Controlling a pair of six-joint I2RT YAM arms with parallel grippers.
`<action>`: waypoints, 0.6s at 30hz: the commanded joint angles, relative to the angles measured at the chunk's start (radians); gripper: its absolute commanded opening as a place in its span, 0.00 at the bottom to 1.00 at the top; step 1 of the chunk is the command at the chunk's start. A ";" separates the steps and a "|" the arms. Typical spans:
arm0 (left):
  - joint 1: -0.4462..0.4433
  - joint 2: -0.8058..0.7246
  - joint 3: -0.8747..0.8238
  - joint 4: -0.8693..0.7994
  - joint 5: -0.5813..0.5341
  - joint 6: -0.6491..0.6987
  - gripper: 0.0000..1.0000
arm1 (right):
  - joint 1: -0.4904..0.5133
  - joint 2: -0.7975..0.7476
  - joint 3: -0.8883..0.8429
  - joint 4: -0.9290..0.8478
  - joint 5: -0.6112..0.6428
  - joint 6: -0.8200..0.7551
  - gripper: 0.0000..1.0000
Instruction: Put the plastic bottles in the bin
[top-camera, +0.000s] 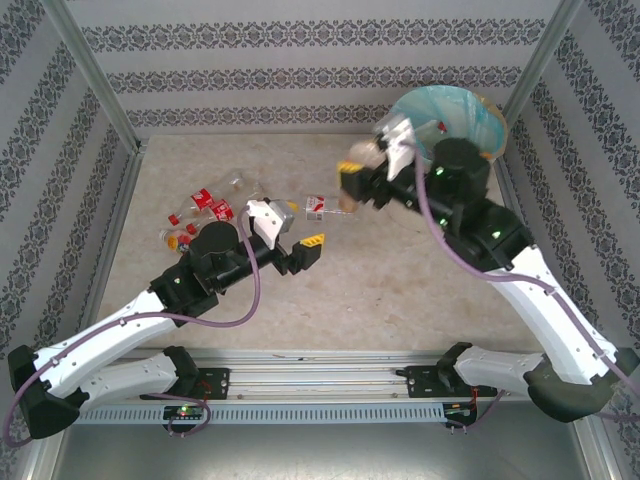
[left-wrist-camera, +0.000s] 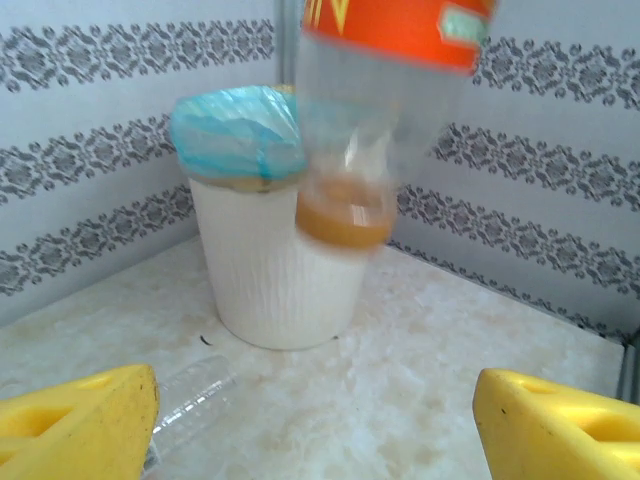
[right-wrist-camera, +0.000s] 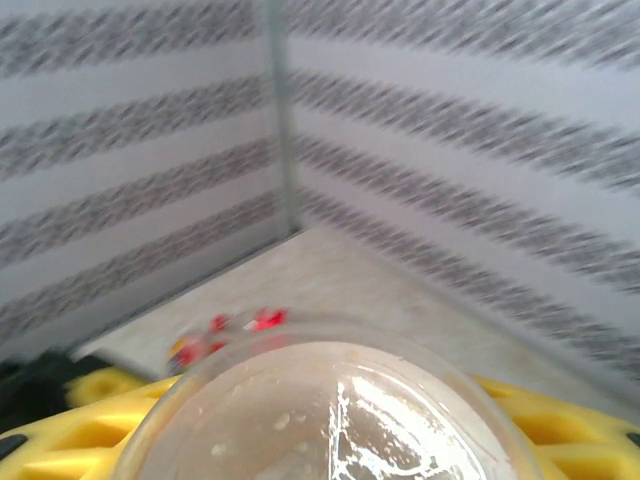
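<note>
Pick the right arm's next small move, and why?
Probably swing the right tool farther right, over the bin, before releasing: it grips a bottle, and in the top view that bottle sits at the bin's left edge, not above the opening.

Bright even light; soft shadows; bottle (left-wrist-camera: 385, 120) motion-blurred; right-wrist walls (right-wrist-camera: 450, 150) smeared.

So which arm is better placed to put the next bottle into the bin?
Right. The right gripper is shut on an orange-labelled bottle, in the air near the bin. The left gripper is open, empty and farther away.
</note>
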 joint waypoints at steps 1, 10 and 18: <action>0.004 0.018 0.069 -0.032 -0.034 -0.007 0.82 | -0.126 0.058 0.085 0.000 0.090 -0.048 0.49; 0.004 0.145 0.166 -0.057 -0.021 -0.025 0.82 | -0.397 0.377 0.269 0.197 0.201 -0.103 0.45; 0.002 0.191 0.161 -0.036 -0.076 -0.012 0.82 | -0.505 0.586 0.330 0.176 0.254 -0.125 0.47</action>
